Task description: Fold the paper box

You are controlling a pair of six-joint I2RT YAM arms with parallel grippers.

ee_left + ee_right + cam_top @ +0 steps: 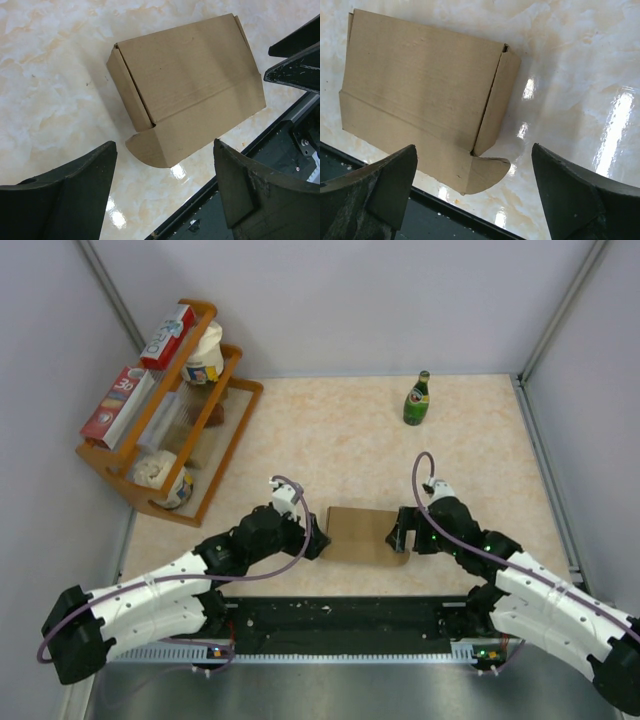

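The paper box [366, 534] lies flat on the worktop [350, 440], close to the near edge, right between the two arms. In the top view its long side runs from 9 o'clock to 3 o'clock. The left arm [150, 600] has its jaws at the 9 o'clock end of the box, and the right arm [545, 600] has its jaws at the 3 o'clock end. Both sets of jaws are wide apart and hold nothing. In the left wrist view the box sits ahead of the jaws, at about 12 o'clock, with bare worktop between it and the two black fingers [65, 200]. In the right wrist view the box sits ahead at about 11 o'clock, also not touched. Both arms look about the same way off from the box, so neither one is clearly nearer. The box looks nearly closed, with its top lying flat. A small round tab [145, 150] sticks out at the near corner on the left end, and one more shows on the right end. I think those tabs are not tucked in yet, so each arm may need to push its own end. The green bottle [417, 400] stands far off at 1 o'clock.
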